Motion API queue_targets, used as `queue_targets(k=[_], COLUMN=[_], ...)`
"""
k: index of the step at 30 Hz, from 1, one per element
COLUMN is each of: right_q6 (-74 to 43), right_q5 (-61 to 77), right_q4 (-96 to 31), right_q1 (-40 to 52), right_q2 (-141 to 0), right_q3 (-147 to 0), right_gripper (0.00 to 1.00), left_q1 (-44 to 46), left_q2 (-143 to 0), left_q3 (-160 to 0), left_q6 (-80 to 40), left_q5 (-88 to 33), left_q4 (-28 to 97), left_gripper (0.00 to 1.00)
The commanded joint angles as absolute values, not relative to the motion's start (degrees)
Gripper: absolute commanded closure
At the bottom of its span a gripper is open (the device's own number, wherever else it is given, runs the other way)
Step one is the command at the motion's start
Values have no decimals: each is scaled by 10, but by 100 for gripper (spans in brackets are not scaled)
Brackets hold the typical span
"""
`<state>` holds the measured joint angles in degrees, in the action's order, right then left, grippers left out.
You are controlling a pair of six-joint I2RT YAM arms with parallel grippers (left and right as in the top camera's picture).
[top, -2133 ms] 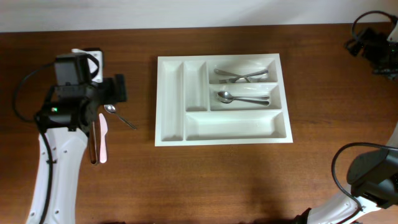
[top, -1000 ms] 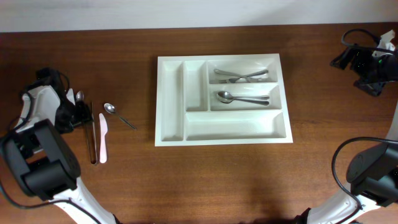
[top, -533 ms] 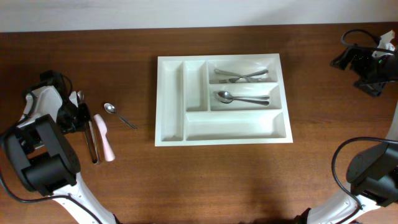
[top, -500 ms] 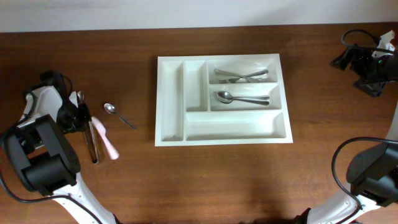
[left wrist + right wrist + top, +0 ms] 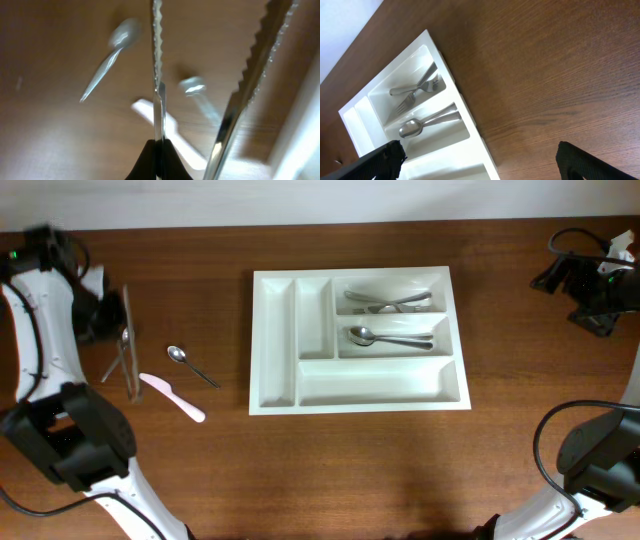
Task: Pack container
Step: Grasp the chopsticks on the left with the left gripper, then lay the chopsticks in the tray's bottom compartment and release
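Open tabletop (image 5: 400, 470) around container (image 5: 275, 340); loose spoon (image 5: 193, 367), pink knife (image 5: 172, 396) leftward.

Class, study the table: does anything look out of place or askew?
Yes. The pale pink knife lies diagonally on the table left of the container, outside it, with a small spoon slanted beside it. The left gripper holds serrated tongs. Forks and spoons inside lie tidy.

Centred on table (image 5: 400, 470): container (image 5: 275, 395). In its far right compartment: forks (image 5: 388, 302); in the compartment directly nearer: spoons (image 5: 392, 338). Left of container, apart from it: teaspoon (image 5: 190, 365). Left of and nearer than teaspoon, close by: knife (image 5: 172, 396). Further left, raised off the table: tongs (image 5: 127, 345), lying far-to-near.
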<state>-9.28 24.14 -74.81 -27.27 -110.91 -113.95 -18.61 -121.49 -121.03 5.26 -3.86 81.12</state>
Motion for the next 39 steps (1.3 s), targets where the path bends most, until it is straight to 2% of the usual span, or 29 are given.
queue_targets(k=[1, 4, 5, 11, 20, 28, 29, 30, 32, 34, 39], right_q6=[-98, -98, -98, -97, -97, -97, -98, -98, -98, -98, -98], right_q5=[249, 249, 249, 249, 249, 249, 249, 249, 249, 249, 249], right_q4=[-748, -748, -748, -748, -748, -748, -748, -748, -748, -748, -748], right_q1=[-269, -269, -269, -269, -269, -269, -269, -268, -269, -269, -268], right_q2=[-1111, -1111, -1111, -1111, -1111, -1111, -1111, -1111, -1111, -1111, -1111], right_q3=[-1135, -1135, -1135, -1135, -1135, -1135, -1135, -1135, -1135, -1135, -1135], right_gripper=[1, 1, 1, 1, 1, 1, 1, 1, 1, 1, 1], left_q1=[-104, -22, 32, 211, 346, 386, 386, 385, 385, 385, 364], left_q2=[-1174, -1171, -1176, -1220, -1326, -1377, -1377, -1376, -1372, -1355, -1267], left_q3=[-1273, -1275, -1275, -1274, -1274, -1274, -1274, -1274, -1276, -1285, -1293], left_q6=[218, 355, 407, 562, 563, 552, 543, 534, 495, 440, 395], left_q5=[-183, -189, -189, -167, -165, -165, -165, -163, -132, -54, 69], left_q4=[821, 816, 812, 757, 740, 722, 720, 720, 721, 729, 750], left_gripper=[98, 98, 98, 98, 98, 97, 91, 75, 1, 1, 1])
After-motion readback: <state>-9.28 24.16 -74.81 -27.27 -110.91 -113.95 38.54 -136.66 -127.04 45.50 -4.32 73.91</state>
